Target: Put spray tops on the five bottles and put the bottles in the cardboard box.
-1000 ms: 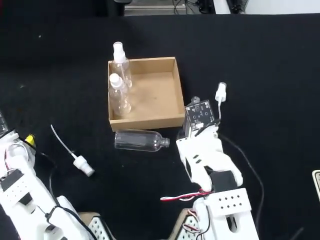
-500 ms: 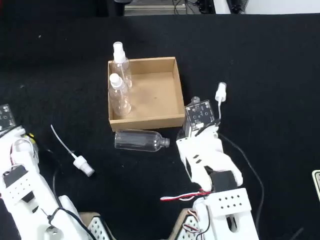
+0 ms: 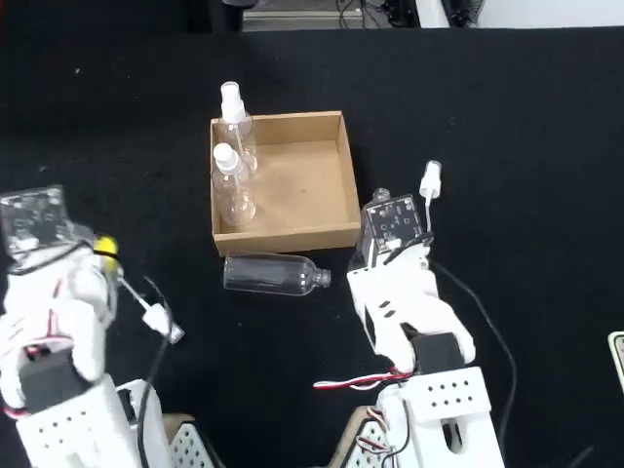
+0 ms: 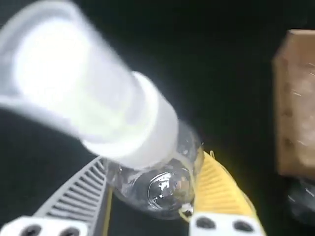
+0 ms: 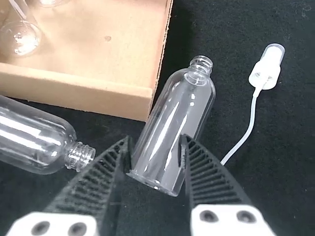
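Note:
My left gripper (image 4: 153,164) is shut on a clear bottle (image 4: 162,187) with a white spray top (image 4: 74,78) on it, at the table's left side near a loose spray top (image 3: 161,320). My right gripper (image 5: 155,142) is part open above an uncapped bottle (image 5: 178,125) just off the cardboard box's (image 3: 292,237) near right corner. Another spray top (image 5: 266,66) with its tube lies beside that bottle. A third uncapped bottle (image 3: 275,274) lies on its side in front of the box. Two capped bottles (image 3: 234,132) (image 3: 232,187) stand along the box's left wall.
The black cloth covers the whole table. The right half of the box floor (image 5: 98,44) is bare. The left arm's body (image 3: 58,322) stands over the loose spray top's tube. Cables trail from the right arm (image 3: 414,322) toward the front edge.
The left arm has swung up from the front left corner toward the box and closed its gripper on a capped bottle. The right arm and the things on the table have not moved.

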